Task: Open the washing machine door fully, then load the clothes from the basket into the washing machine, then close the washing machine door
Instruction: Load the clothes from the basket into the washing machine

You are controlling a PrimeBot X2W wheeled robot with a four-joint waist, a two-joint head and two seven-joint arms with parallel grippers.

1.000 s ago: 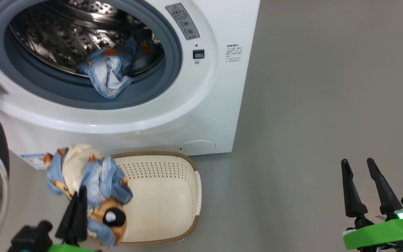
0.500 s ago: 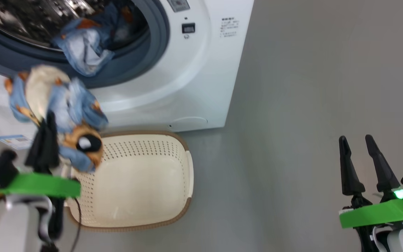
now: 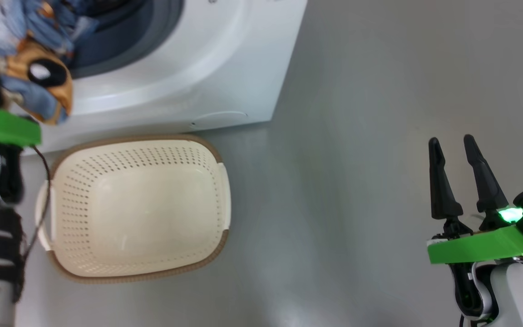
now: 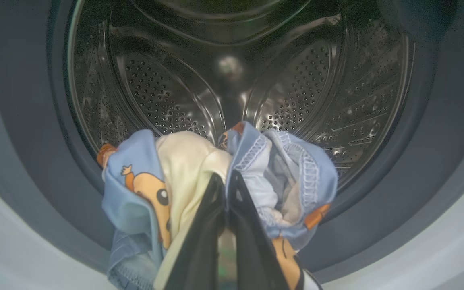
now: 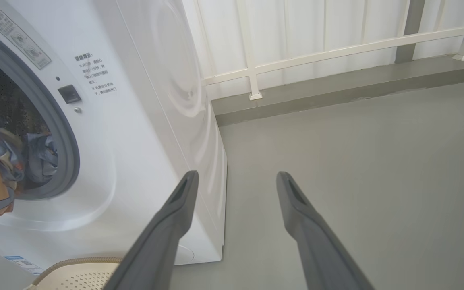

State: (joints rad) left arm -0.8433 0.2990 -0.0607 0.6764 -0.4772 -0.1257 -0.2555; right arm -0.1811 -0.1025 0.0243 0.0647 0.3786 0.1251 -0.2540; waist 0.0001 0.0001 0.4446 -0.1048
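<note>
The left gripper [image 4: 226, 176] is seen clamped shut on the clothes [image 4: 183, 161], a bundle of light blue and cream fabric printed with orange-brown bears. The bundle is pinched between the two dark fingers and bulges out on either side of them. It is held in the air at the mouth of the washing machine [image 3: 189, 59], in front of the grey rubber ring [image 4: 22, 121] and the perforated steel drum [image 4: 167, 92]; whether it has crossed the ring cannot be told. In the right wrist view another blue garment [image 5: 40, 157] is seen lying inside the opening, behind the held bundle. The basket [image 3: 134, 270] is set on the grey floor [image 3: 357, 136] just in front of the machine's base, and its cream perforated walls and smooth bottom are fully exposed. The right gripper [image 3: 451, 139] is held with its jaws spread wide and nothing between them, well apart from the basket and out to the right of the machine, above the floor. A grey warning label [image 5: 14, 34] and a small dark square latch slot [image 5: 69, 94] are seen on the machine's white front beside the ring, and a blue label sticker [image 5: 18, 262] is seen near its lower edge. A white railing [image 5: 336, 48] is seen beyond the machine.
</note>
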